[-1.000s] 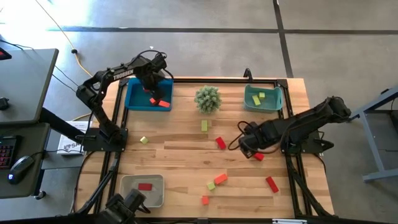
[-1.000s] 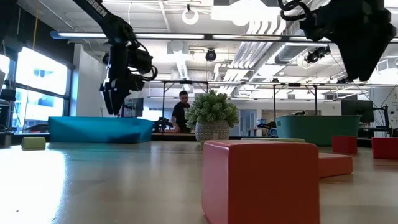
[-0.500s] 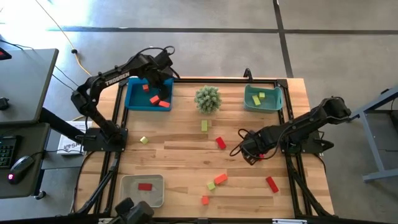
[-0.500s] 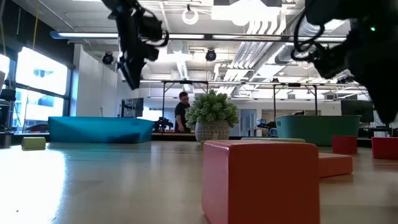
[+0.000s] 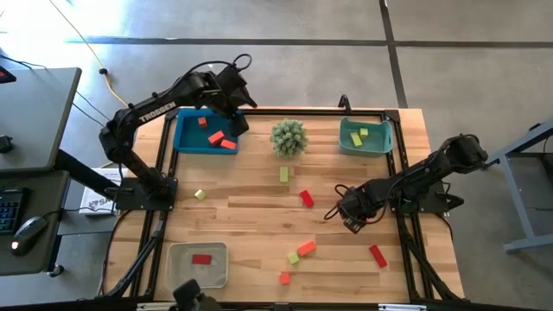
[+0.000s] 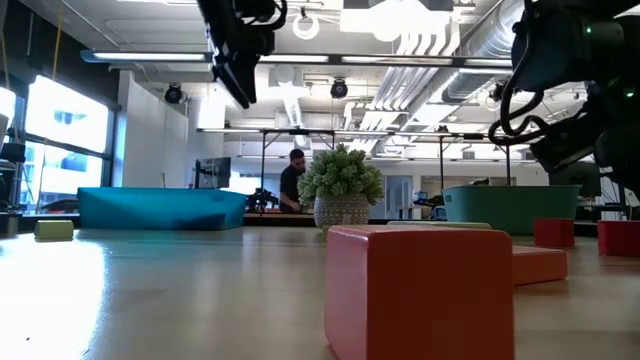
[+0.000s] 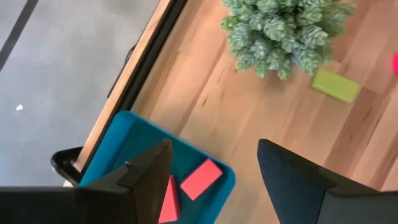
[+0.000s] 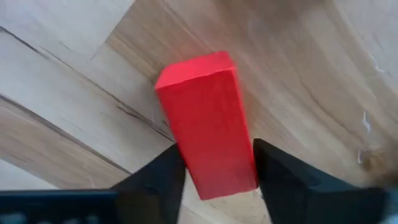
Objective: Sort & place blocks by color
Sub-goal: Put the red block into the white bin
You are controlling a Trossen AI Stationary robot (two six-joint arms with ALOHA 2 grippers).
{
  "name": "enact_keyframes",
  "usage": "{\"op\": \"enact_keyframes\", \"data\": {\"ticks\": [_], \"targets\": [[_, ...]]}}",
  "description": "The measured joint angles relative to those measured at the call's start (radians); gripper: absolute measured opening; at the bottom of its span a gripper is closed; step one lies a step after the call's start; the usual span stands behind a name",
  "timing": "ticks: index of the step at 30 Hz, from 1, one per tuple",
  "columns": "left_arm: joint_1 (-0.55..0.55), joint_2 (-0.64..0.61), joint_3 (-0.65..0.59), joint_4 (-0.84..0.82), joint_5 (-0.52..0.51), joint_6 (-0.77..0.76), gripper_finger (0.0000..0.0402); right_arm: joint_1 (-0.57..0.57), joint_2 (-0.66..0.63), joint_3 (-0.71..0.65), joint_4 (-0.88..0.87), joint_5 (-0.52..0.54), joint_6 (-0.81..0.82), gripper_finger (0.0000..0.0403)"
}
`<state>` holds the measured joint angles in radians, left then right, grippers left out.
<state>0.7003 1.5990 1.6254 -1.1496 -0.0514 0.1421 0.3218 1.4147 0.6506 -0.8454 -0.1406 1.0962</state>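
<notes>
At right of centre in the high view, the right gripper (image 5: 349, 221) is low over the wooden table (image 5: 251, 216). Its wrist view shows a red block (image 8: 208, 124) lying on the wood between the two dark fingers (image 8: 155, 177), which sit tight against its sides; they seem to pinch it, though the contact itself is hard to judge.

The left gripper (image 5: 238, 97) hangs at the upper left of the frame, beside the corner of the blue bin (image 5: 186, 138), with its jaws spread and nothing between them. That bin holds red blocks (image 5: 216, 138).

A green bin (image 5: 347, 138) at upper right holds yellow-green blocks (image 5: 359, 136), and a spiky plant (image 5: 289, 136) stands between the bins. Loose blocks (image 5: 306, 198) are scattered across the table's middle and lower part.
</notes>
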Motion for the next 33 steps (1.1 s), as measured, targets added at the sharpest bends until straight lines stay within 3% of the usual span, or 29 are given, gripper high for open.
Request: {"op": "enact_keyframes", "data": {"ticks": [4, 8, 14, 23, 33], "targets": [[-0.009, 0.000, 0.000, 0.001, 0.000, 0.000, 0.0227, 0.000, -0.002, 0.001, 0.015, -0.007, -0.005, 0.0101], [-0.010, 0.001, 0.000, 0.001, 0.019, 0.000, 0.0227, 0.000, 0.000, 0.023, 0.047, -0.016, -0.023, 0.0101], [-0.010, 0.001, 0.000, 0.002, 0.139, 0.028, 0.0227, 0.000, -0.001, 0.127, 0.065, 0.015, -0.028, 0.0101], [-0.067, 0.001, 0.000, 0.004, 0.329, 0.178, 0.0227, -0.003, -0.001, 0.376, 0.065, 0.207, -0.049, 0.0101], [-0.208, 0.002, -0.001, 0.116, 0.373, 0.236, 0.0227, -0.051, -0.001, 0.522, 0.086, 0.375, -0.144, 0.0101]]}}
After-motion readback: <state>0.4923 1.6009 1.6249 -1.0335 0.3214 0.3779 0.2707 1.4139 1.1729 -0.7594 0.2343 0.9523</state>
